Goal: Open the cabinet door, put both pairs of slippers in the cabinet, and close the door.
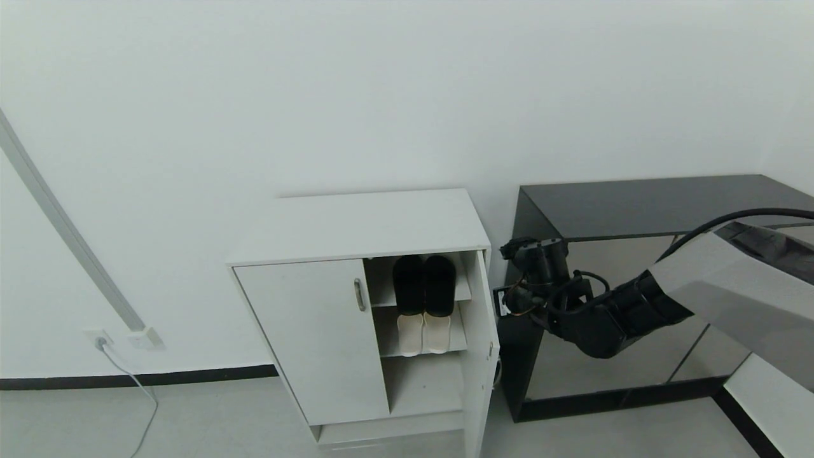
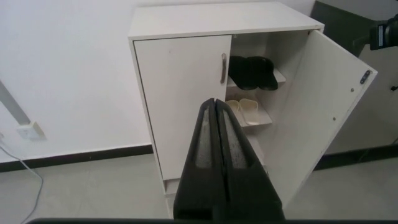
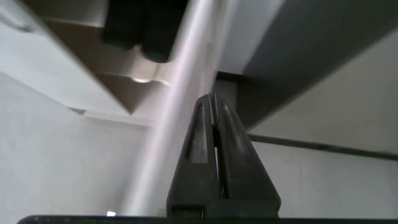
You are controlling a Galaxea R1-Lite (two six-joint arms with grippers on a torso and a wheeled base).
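Closest to the lens, the right gripper (image 3: pixel 214 99) has its fingers pressed together with nothing between them. It sits between the open door (image 1: pixel 480 356) and the dark sideboard (image 1: pixel 636 203), just beside the door's outer face; if it touches the panel, I cannot tell. The left gripper (image 2: pixel 216 102) is also fully closed and empty, and it hangs in front of the cabinet (image 1: pixel 356 226), well apart from it. Both pairs are inside: the black slippers (image 1: pixel 423 283) stand on the upper shelf, the white slippers (image 1: pixel 423 332) on the shelf below, toes to the back. So I judge that only the closing remains. To do it well, the closed fingers should meet the outer face near the free edge, far from the hinge, and push in a slow arc that follows the swing of the door, not straight. The heels seem to stick out a little past the shelf fronts, but they should not block it. Push until the door lies level with the shut left door (image 1: pixel 311 337), then draw back without catching the edge.
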